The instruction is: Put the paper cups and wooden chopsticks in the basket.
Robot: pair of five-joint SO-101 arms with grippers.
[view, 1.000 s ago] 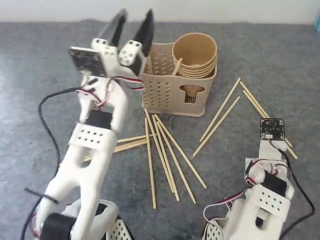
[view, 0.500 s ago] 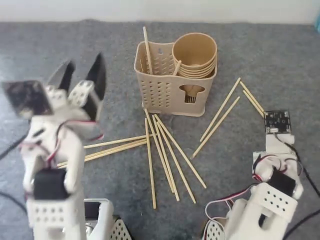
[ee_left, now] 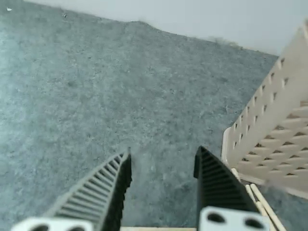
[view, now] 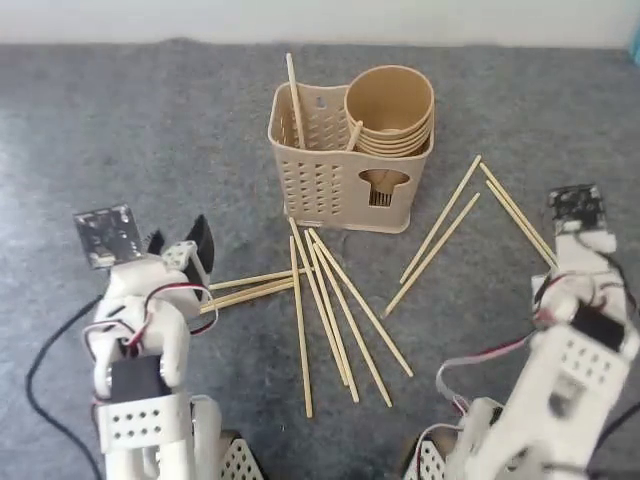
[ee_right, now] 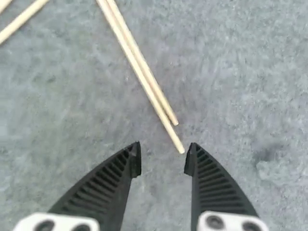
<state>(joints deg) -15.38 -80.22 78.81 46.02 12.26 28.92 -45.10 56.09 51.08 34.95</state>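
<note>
The beige slotted basket [view: 335, 180] stands at the back middle of the grey carpet. A stack of paper cups [view: 390, 105] fills its right compartment, and one chopstick [view: 294, 98] leans upright in its left one. Several wooden chopsticks lie loose: a fan [view: 335, 310] in front of the basket, a bundle [view: 245, 290] to the left, and pairs [view: 445, 225] to the right. My left gripper [view: 180, 241] [ee_left: 163, 156] hangs open and empty by the left bundle, facing bare carpet left of the basket [ee_left: 269, 139]. My right gripper [ee_right: 163, 149] is open just over the near ends of a chopstick pair [ee_right: 139, 67].
Both arms' bases sit at the front edge, the right arm [view: 580, 340] reaching up the right side. The pale back border of the carpet runs behind the basket. Bare carpet lies at the far left and far right.
The left arm has drawn back from above the basket to the front left, leaving one chopstick standing in the basket. The right arm has stretched forward toward the far-right chopstick pair.
</note>
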